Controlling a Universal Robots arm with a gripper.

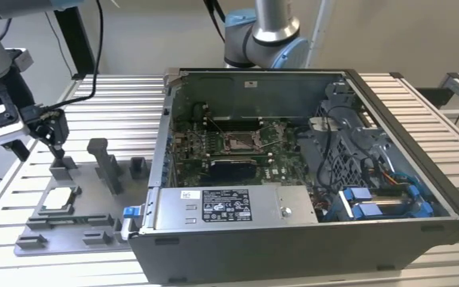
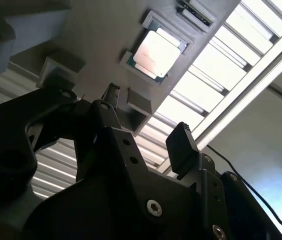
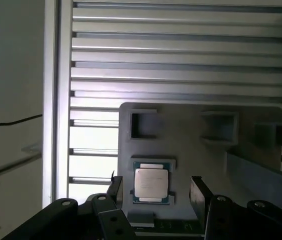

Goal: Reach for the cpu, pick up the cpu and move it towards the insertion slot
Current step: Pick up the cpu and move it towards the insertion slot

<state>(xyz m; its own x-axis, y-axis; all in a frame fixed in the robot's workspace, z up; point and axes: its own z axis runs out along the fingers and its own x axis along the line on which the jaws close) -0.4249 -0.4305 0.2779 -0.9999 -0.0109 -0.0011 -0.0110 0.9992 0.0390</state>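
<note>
The cpu [image 1: 59, 200] lies flat, silvery top up, in a square recess of a grey fixture plate [image 1: 94, 222] at the exterior view's left. My gripper [image 1: 38, 151] hangs open above the plate, apart from the chip. In the first wrist view the cpu [image 3: 151, 183] sits between and beyond my two dark fingers [image 3: 199, 194], and my gripper [image 3: 157, 192] holds nothing. The second wrist view shows the cpu [image 2: 156, 52] past my gripper [image 2: 148, 120]. The insertion slot [image 1: 241, 142] is a silver-framed socket on the green board inside the open computer case [image 1: 293, 239].
Upright grey blocks [image 1: 104, 164] stand on the fixture plate near my gripper. The case's walls rise around the board, with cables and blue clips [image 1: 373, 203] at the exterior view's right. Another arm's base [image 1: 262, 36] stands behind the case. Everything rests on a slatted metal table [image 1: 118, 101].
</note>
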